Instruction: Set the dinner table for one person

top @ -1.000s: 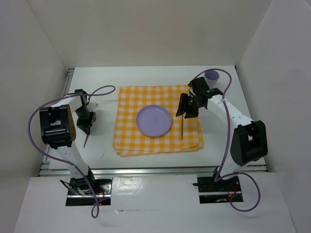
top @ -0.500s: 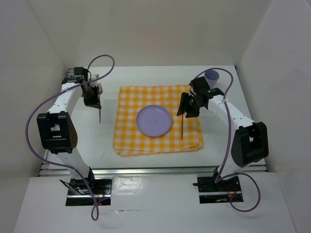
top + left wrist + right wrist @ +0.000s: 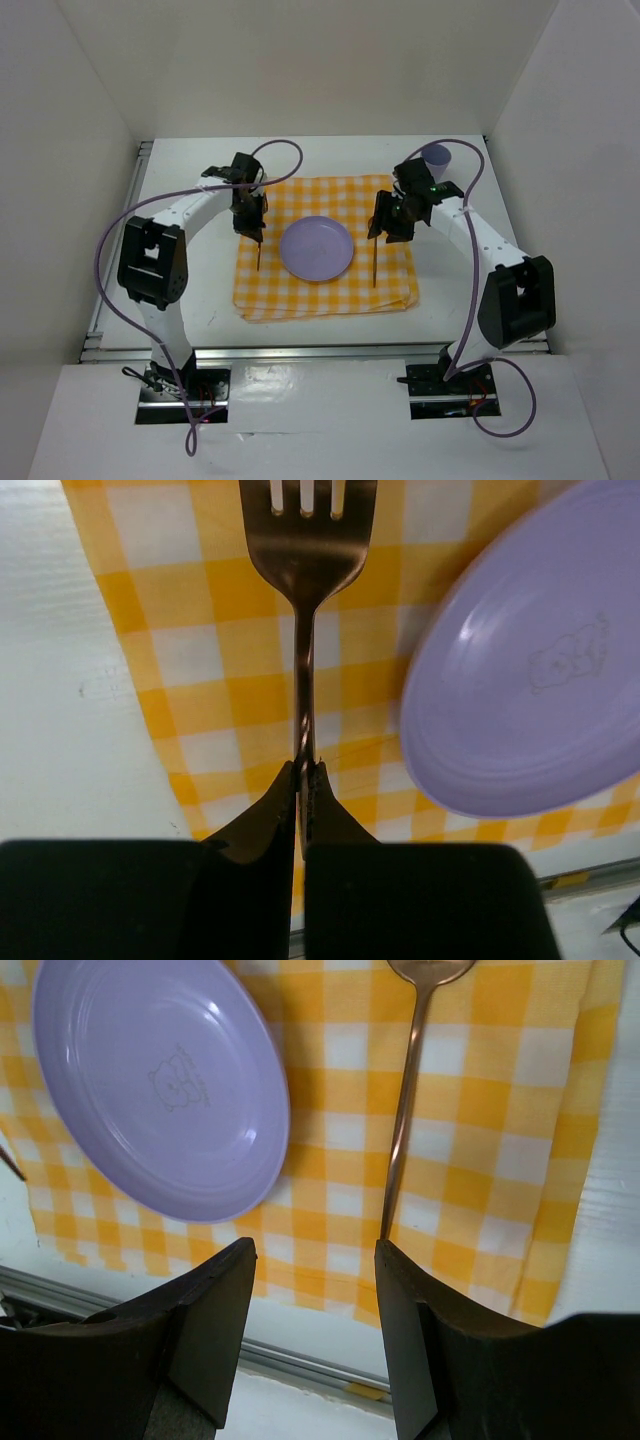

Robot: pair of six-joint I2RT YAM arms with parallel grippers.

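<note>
On the white dinner table (image 3: 190, 300) lies a yellow-and-white checked cloth (image 3: 325, 290) with a lilac plate (image 3: 316, 248) in its middle. My left gripper (image 3: 252, 222) is shut on the handle of a copper fork (image 3: 305, 570), held over the cloth's left part, left of the plate (image 3: 530, 680). A copper spoon (image 3: 375, 262) lies on the cloth right of the plate; the right wrist view shows it (image 3: 405, 1110) too. My right gripper (image 3: 390, 228) is open and empty above the spoon's bowl end. A lilac cup (image 3: 435, 157) stands at the far right.
White walls close in the table on three sides. Metal rails run along the near edge (image 3: 320, 350) and the left edge (image 3: 140, 170). The cup is close behind my right arm.
My left arm has swung from the table's left side to the right, carrying the fork over the cloth's left part. The right arm has stayed in place.
</note>
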